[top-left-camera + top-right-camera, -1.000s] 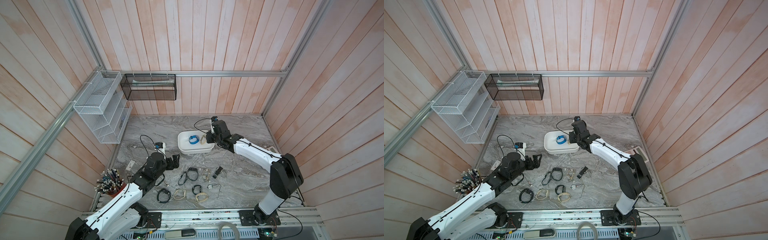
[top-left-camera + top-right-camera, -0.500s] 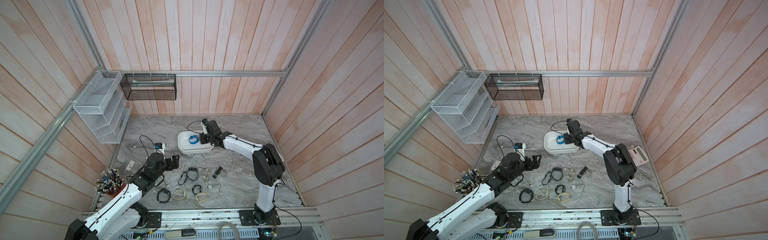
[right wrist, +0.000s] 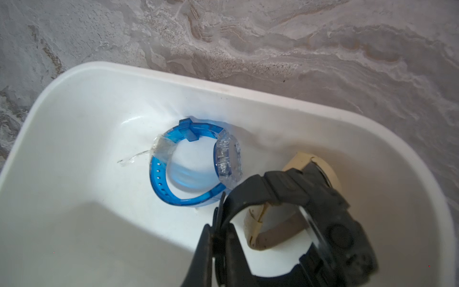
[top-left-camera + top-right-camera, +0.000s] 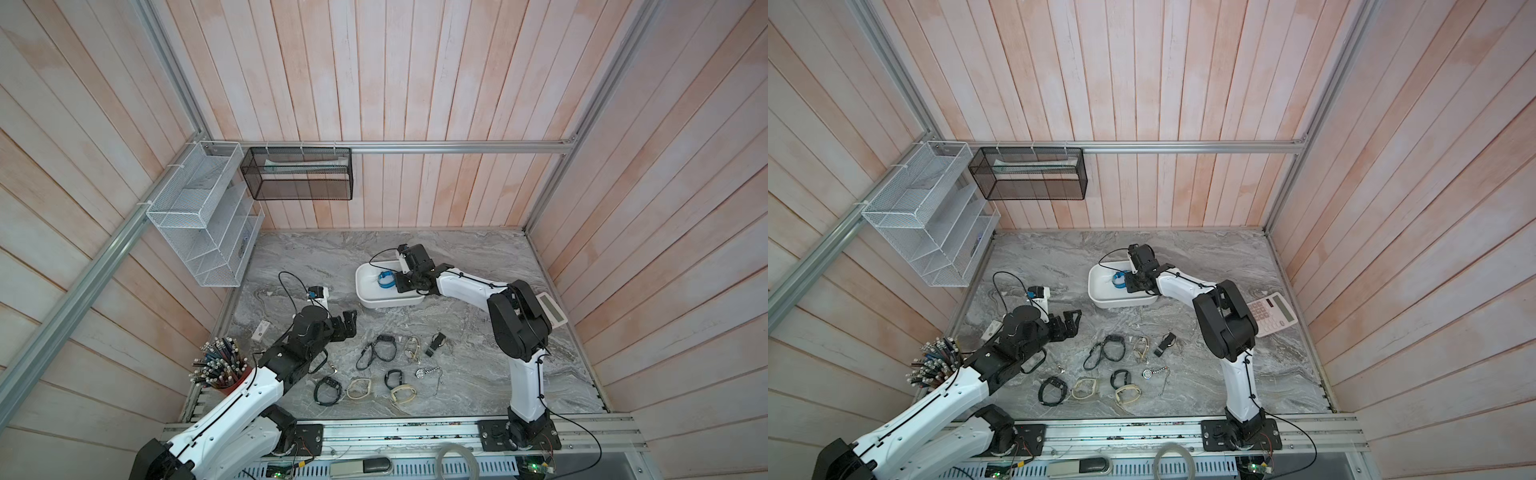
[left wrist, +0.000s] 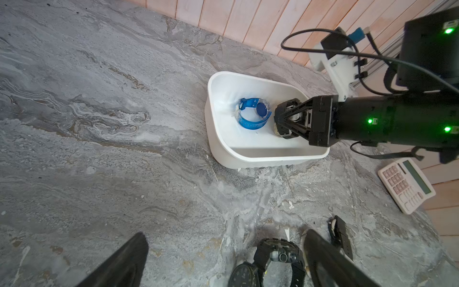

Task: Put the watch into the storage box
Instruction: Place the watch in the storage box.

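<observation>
Two arms extended: right claw (image 3: pixel 218 231) inside storage box (image 3: pixel 223 89), clamping black watch (image 3: pixel 335 223); left claw (image 4: pixel 348 326) hovers wide.

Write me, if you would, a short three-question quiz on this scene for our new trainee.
1. True or false: the right arm's jaws are shut on the black watch, held over the inside of the storage box.
2. Which watches already lie in the box? A) a blue watch and a beige watch; B) a red watch only; C) none.
3. What do the left arm's jaws hold?
Key: 1 true; 2 A; 3 nothing, they stand open.
</observation>
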You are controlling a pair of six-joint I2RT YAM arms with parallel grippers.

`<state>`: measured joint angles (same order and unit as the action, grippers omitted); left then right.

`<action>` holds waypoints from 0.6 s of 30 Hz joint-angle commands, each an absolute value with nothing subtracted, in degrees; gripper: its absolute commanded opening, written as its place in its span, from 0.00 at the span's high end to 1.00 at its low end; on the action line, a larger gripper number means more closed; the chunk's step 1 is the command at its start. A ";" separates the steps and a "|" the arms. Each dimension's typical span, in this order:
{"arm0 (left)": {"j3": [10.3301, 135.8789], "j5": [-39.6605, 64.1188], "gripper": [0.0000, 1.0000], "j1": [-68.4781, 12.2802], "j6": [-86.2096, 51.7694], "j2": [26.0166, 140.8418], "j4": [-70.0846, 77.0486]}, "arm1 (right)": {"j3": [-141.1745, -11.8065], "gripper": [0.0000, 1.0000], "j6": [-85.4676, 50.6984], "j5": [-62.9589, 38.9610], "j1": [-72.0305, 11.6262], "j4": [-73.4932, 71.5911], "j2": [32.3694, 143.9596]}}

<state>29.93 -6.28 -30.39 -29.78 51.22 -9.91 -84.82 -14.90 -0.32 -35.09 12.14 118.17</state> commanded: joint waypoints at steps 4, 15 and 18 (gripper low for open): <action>30.99 -7.13 0.01 -30.08 -29.71 51.66 -9.67 | -85.73 0.66 -14.77 0.21 -35.05 12.12 114.33; 31.56 -5.82 0.01 -30.15 -29.64 54.17 -7.51 | -76.64 0.32 -17.17 -0.09 -34.78 6.95 98.98; 31.42 -5.85 0.01 -30.14 -29.62 54.45 -7.38 | -68.14 0.25 -18.35 0.23 -34.71 1.57 92.54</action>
